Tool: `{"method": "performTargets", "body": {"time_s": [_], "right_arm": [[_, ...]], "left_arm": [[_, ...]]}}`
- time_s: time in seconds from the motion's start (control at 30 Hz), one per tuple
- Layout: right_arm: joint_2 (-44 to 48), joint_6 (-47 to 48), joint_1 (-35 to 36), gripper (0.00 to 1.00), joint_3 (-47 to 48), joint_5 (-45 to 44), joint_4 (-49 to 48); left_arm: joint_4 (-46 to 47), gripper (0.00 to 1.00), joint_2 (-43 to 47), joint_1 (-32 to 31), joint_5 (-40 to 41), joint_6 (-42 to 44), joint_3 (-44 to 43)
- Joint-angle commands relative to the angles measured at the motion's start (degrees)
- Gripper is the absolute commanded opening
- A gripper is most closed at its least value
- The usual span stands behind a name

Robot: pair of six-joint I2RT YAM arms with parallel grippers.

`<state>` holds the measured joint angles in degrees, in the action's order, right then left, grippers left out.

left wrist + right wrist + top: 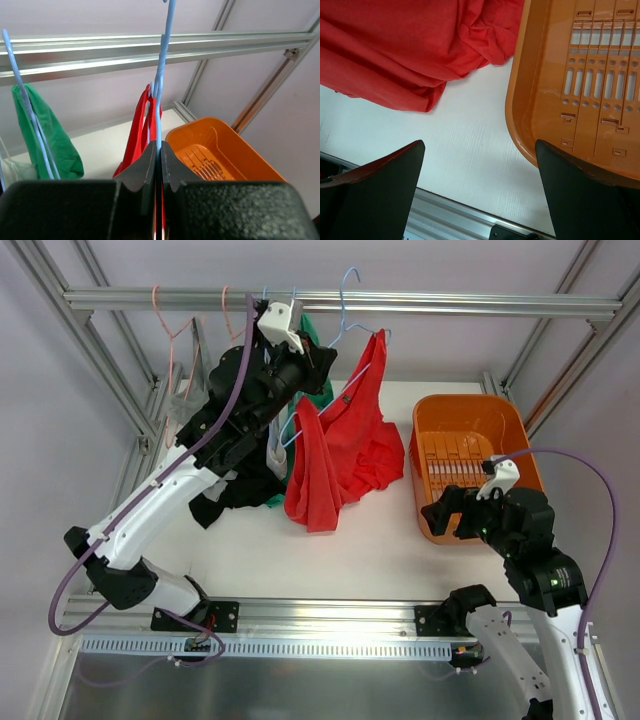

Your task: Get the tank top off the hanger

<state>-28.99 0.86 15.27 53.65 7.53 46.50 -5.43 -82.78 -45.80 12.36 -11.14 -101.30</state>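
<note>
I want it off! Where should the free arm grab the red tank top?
Probably the red tank top by its bunched lower folds on the table, coming from the right: they lie loose near the open right gripper, while the left gripper clamps the blue hanger.

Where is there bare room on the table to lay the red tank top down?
Free: the white tabletop strip between the red tank top, the orange plastic basket and the near aluminium rail; the basket's slotted floor also looks bare. Crowded: the left rear, where dark garments and a green garment bunch beside the left arm.
</note>
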Motion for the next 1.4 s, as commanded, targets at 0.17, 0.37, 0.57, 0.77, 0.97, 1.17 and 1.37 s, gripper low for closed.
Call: {"method": "performTargets", "body": {"time_s": [0.17,0.37,0.57,0.77,0.97,1.17,1.37], "right_arm": [[-0.18,0.11,0.20,0.99,2.42,12.03,-9.74],[-8.26,-0.69,0.29,0.87,11.99,28.92,-15.12],[-17.14,-5.95,1.87,0.66,19.21,33.69,-22.76],[-22.94,-5.61,9.95,0.63,23.08,29.47,-24.61],[-22.78,-2.71,18.48,0.33,21.77,18.32,-24.09],[-21.98,-2.18,18.75,0.00,19.39,10.76,-23.83],[-19.09,-0.87,18.57,0.00,21.23,-6.19,-19.96]], "left_arm": [[5.17,0.00,18.07,-3.59,-7.43,-6.08,14.18],[0.71,0.00,32.94,-3.68,-20.70,-10.47,23.51],[-5.02,0.00,37.43,-3.77,-23.78,-14.43,22.46],[-5.47,0.00,37.96,-3.77,-25.46,-16.28,22.02],[-5.47,0.00,36.90,-3.77,-23.88,-16.02,20.88],[-5.64,0.00,36.90,-3.77,-24.14,-15.41,21.05],[-9.94,0.00,38.75,-3.68,-22.29,-13.39,21.49]]}}
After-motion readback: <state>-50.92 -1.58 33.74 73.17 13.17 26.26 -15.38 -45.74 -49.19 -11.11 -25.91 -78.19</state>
